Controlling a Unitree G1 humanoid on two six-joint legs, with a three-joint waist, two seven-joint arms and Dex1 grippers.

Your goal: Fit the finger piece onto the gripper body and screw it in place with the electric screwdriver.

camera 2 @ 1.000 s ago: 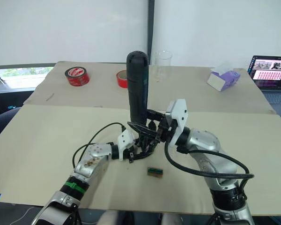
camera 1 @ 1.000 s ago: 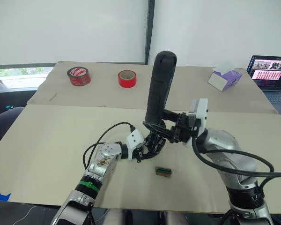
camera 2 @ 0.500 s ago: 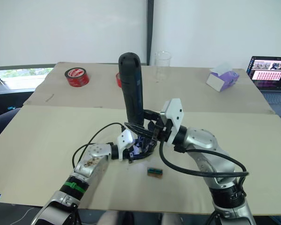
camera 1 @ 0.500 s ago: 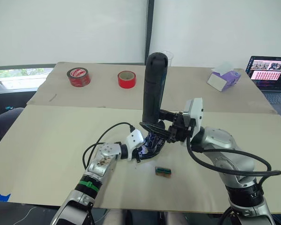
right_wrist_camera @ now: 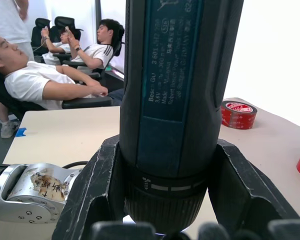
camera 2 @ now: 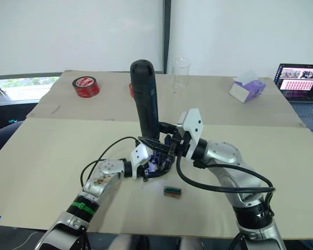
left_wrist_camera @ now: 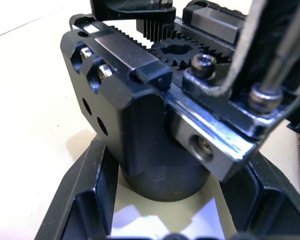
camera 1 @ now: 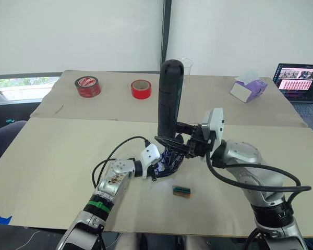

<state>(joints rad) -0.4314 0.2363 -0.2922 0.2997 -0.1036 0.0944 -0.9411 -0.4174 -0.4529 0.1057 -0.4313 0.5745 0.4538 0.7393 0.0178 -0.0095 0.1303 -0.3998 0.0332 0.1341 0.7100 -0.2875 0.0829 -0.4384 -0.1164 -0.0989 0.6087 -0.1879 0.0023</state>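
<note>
here the right gripper, jaws clamped round the thick black cylindrical electric screwdriver, stands it upright to drive down, while the left gripper, jaws closed on it, steadies the small black blocky gripper body.

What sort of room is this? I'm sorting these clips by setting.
Most likely an office or lab used as a workshop. The table is covered in plain board, tape rolls and an open laptop sit on it, and people lounge in office chairs nearby.

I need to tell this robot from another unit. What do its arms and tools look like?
Silver-grey jointed arms with looping black cables. The left arm has a green band and a brown-stained patch. Each tool, left tool and right tool, has a white housing and black fingers.
</note>
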